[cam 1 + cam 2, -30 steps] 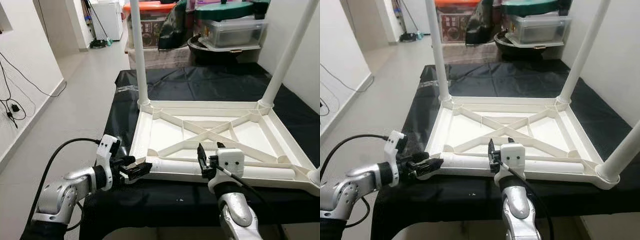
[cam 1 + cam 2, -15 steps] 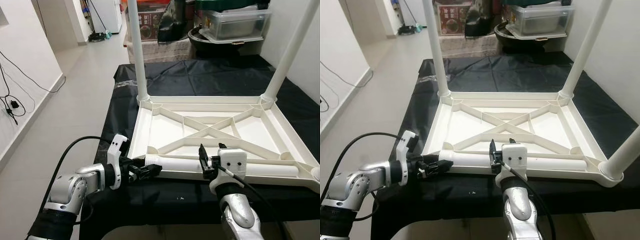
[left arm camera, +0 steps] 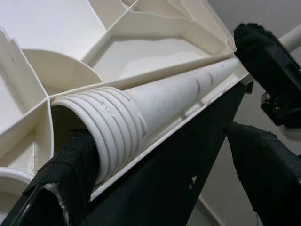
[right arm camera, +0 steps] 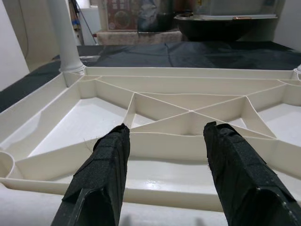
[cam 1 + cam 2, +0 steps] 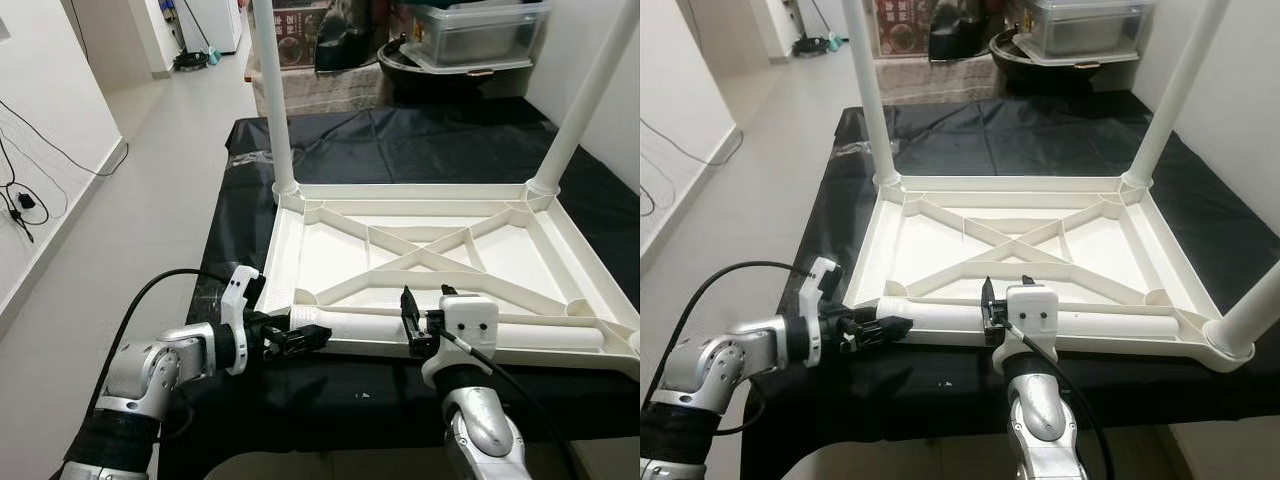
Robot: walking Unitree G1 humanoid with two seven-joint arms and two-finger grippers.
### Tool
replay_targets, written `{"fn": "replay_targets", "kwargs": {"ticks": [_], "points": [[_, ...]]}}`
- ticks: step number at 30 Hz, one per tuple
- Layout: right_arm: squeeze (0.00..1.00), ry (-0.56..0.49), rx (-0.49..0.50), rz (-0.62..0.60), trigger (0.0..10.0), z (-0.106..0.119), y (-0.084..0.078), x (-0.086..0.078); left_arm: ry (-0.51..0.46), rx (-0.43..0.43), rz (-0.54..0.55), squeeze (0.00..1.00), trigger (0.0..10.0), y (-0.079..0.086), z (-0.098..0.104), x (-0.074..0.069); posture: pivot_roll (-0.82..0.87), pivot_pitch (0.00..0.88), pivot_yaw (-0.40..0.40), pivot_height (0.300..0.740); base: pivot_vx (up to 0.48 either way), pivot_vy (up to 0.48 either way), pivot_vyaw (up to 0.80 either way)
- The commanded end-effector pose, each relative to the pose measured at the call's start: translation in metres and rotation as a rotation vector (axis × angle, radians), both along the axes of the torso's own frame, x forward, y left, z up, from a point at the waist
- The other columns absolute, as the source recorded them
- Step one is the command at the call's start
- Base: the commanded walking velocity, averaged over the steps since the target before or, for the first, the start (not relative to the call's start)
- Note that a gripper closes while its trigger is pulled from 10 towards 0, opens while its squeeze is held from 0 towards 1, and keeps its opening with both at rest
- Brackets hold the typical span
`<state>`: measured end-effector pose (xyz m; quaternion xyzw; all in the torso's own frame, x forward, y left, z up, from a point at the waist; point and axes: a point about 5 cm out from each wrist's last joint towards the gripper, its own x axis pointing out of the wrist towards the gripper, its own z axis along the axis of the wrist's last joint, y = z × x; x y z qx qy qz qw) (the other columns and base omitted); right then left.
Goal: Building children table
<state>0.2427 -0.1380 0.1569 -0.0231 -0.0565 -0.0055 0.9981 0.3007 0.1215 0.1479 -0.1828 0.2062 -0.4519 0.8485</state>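
Note:
A white children's table top lies upside down on the black-covered bench, with upright legs at the far left, far right and near right corners. A loose white leg lies along the near rim, its threaded end pointing left. My left gripper is open at that end, with one finger in the leg's hollow opening and the other well apart. My right gripper is open just above the middle of the loose leg, fingers apart.
The black cloth covers the bench beyond the table top. Storage boxes and bags stand behind it. A white wall is close on the right, and open floor with a corridor lies on the left. A black cable trails from my left arm.
My left gripper has moved right, up to the loose leg's threaded end. The right gripper stays over the leg. The camera has tilted slightly.

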Motion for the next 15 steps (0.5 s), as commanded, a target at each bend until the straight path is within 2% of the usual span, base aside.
{"fn": "replay_targets", "kwargs": {"ticks": [1, 9, 15], "points": [[0.0, 0.015, 0.006, 0.017, 10.0, -0.001, 0.004, -0.003, 0.037, -0.012, -0.014, 0.0, 10.0, -0.002, -0.006, -0.001, 0.02, 0.132, 0.031, 0.74, 0.0, 0.0, 0.0], [0.0, 0.024, -0.004, 0.015, 10.0, 0.002, 0.001, -0.006, 0.058, -0.043, -0.058, 0.0, 10.0, -0.017, -0.008, 0.0, 0.0, 0.164, 0.03, 0.74, 0.0, 0.0, 0.0], [0.0, 0.027, -0.007, 0.011, 10.0, 0.003, -0.001, -0.008, 0.075, -0.054, -0.077, 0.0, 10.0, -0.021, -0.01, -0.001, 0.0, 0.168, 0.029, 0.74, 0.0, 0.0, 0.0]]}}
